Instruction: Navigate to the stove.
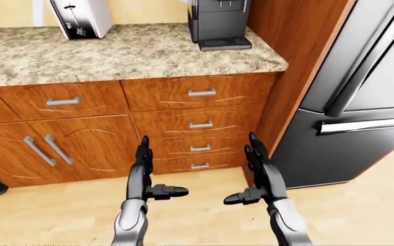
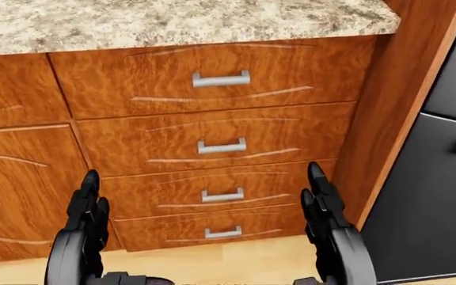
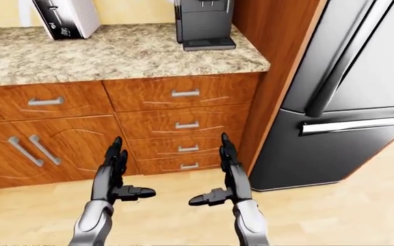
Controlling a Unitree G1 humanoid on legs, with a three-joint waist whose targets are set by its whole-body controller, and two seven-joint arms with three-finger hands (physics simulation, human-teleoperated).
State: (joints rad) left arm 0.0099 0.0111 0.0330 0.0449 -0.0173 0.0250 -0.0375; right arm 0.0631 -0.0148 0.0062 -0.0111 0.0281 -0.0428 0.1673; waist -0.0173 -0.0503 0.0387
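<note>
Transit step. Stove not in any view; drawer stack (image 1: 198, 123) under granite tabletop (image 1: 115, 56), black fridge (image 1: 361, 102) at right. Left hand (image 1: 142, 177) and right hand (image 1: 260, 177): fingers wide, empty. Next: turn to locate stove.

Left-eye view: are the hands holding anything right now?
Nothing is held. The black three-finger left hand and right hand are both open and empty above the floor.

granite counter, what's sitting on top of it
On the granite counter, toward the top of the left-eye view, stand a white toaster at left and a dark coffee machine at right. Their tops are cropped, and the counter's left part is out of view.
</note>
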